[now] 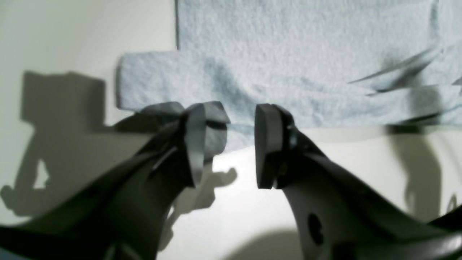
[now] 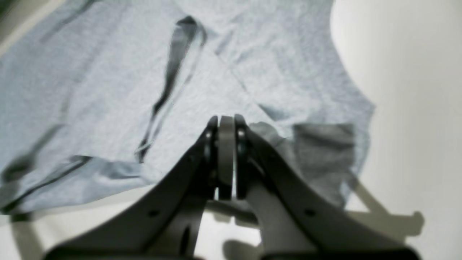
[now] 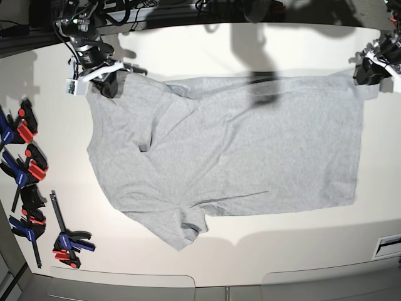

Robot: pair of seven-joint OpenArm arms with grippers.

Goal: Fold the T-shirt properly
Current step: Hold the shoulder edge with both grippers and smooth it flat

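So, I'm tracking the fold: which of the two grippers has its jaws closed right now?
The right gripper, at the sleeve end of the T-shirt: its jaws are pressed together. The left gripper, at the hem corner, stands open.

Our base view looks straight down from high overhead, both wrist views sit low and close behind their jaws, all sharing the T-shirt (image 3: 232, 150).

White table (image 3: 250, 244), clamps (image 3: 28, 188) at edge
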